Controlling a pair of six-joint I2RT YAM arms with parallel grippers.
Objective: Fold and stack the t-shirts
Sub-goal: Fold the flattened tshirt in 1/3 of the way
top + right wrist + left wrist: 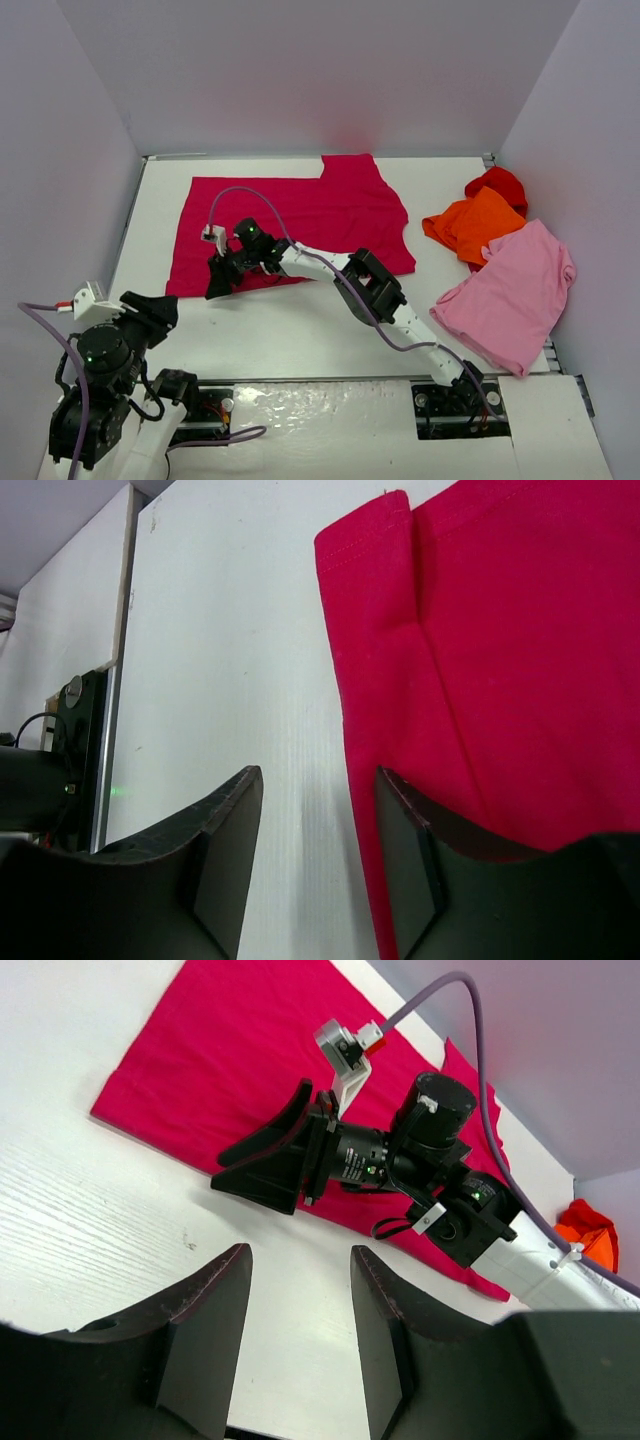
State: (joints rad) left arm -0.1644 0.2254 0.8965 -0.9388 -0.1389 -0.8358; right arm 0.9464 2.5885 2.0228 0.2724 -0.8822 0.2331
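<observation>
White table (pixel 300 330): crimson shirt (pixel 330 205), orange shirt (pixel 478 225), pink shirt (pixel 510 295)

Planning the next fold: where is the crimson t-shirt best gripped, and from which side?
Pinch the crimson t-shirt along its near edge, by the left corner, coming low from the bare table side. It lies flat, so only an edge offers a lip; the open right gripper hangs over it there.

Four t-shirts: a crimson shirt (pixel 300 215), an orange shirt (pixel 475 225), a bright red shirt (pixel 498 183), a light pink shirt (pixel 515 295). Two arms: left end effector (pixel 300 1330), right end effector (pixel 315 860).
</observation>
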